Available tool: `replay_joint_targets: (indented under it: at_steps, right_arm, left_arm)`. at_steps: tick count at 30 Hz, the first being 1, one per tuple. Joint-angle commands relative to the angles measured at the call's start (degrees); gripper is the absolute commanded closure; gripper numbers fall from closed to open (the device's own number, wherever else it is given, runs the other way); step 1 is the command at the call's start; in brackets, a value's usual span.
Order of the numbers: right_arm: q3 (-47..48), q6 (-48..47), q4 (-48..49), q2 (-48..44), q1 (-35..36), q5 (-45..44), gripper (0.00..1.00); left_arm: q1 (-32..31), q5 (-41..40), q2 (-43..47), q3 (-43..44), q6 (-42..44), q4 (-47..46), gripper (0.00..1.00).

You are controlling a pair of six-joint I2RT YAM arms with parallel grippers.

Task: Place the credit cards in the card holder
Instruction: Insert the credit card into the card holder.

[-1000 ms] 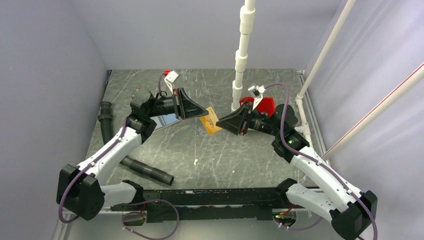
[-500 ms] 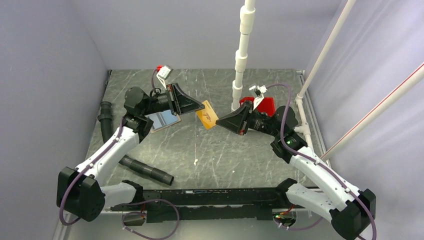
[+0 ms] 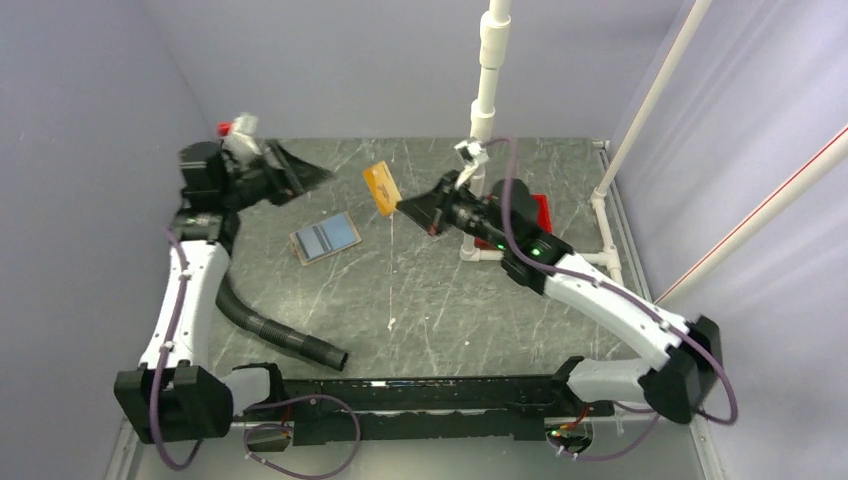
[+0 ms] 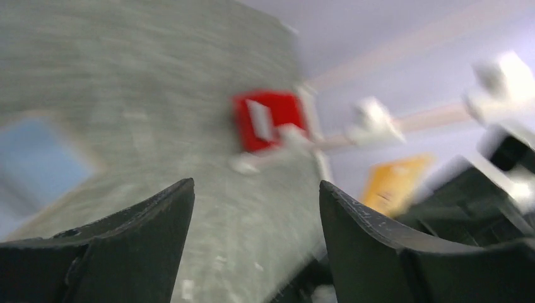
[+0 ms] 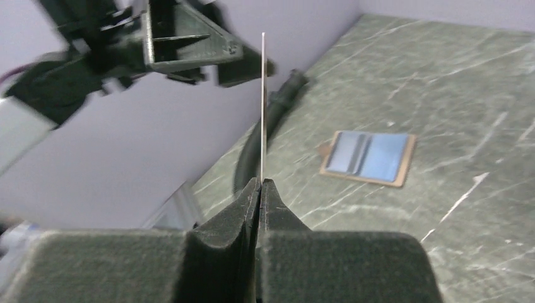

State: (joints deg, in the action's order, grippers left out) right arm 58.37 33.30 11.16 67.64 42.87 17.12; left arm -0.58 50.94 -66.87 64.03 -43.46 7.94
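Right fingers (image 5: 227,221) pinch one credit card (image 3: 381,187) aloft; left fingers (image 4: 158,208) spread empty; card holder (image 3: 325,237) lies open on counter (image 3: 450,300), card not yet inserted.

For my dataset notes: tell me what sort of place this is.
Probably a robot lab test cell: plain lilac walls box in a scratched grey table, the left arm and right arm are bolted at its near edge, and white pipes form a frame.

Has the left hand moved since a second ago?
Yes. The left hand has swung left and toward the back wall, off the card holder lying open.
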Motion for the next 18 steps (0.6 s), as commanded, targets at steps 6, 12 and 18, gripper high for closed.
replay_joint_targets:
  at_steps: [6,12,18]
  right_arm:
    - [33.9,-13.2,-15.0,36.4,8.7,-24.0,1.00]
    - [60.1,-16.5,-26.3,57.3,9.2,-20.6,1.00]
    - [66.0,-14.7,-27.8,65.1,8.1,-13.6,1.00]
  left_arm:
    - [13.6,-36.8,1.7,-2.4,14.7,28.4,0.17]
    - [17.6,-37.2,-12.3,-0.6,17.0,28.8,0.12]
    - [19.4,-25.6,-25.7,2.1,17.2,25.2,0.11]
